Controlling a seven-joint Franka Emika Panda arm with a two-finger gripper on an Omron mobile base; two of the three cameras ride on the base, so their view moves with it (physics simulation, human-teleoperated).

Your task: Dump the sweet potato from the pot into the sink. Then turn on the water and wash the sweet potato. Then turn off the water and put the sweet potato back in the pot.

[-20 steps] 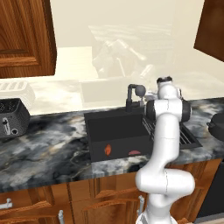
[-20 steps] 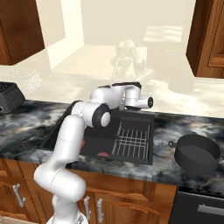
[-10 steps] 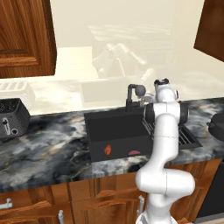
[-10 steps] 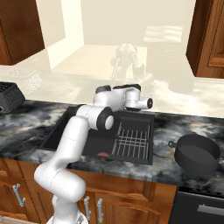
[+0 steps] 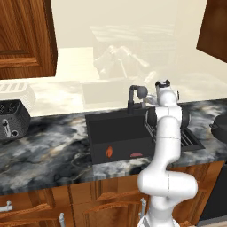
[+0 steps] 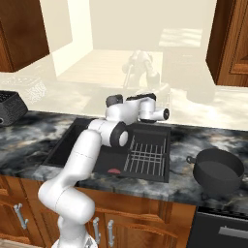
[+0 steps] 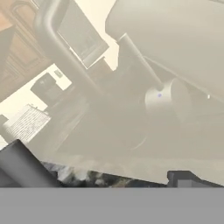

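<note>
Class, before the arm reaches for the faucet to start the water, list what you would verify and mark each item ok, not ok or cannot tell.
1. Sweet potato lies in the sink: ok.
2. Pot stands on the counter right of the sink, out of the arm's way: ok.
3. End effector open and empty: ok.
4. End effector up near the faucet: ok.
5. Water off so far: cannot tell.
6. Contact with the faucet handle: cannot tell.
</note>
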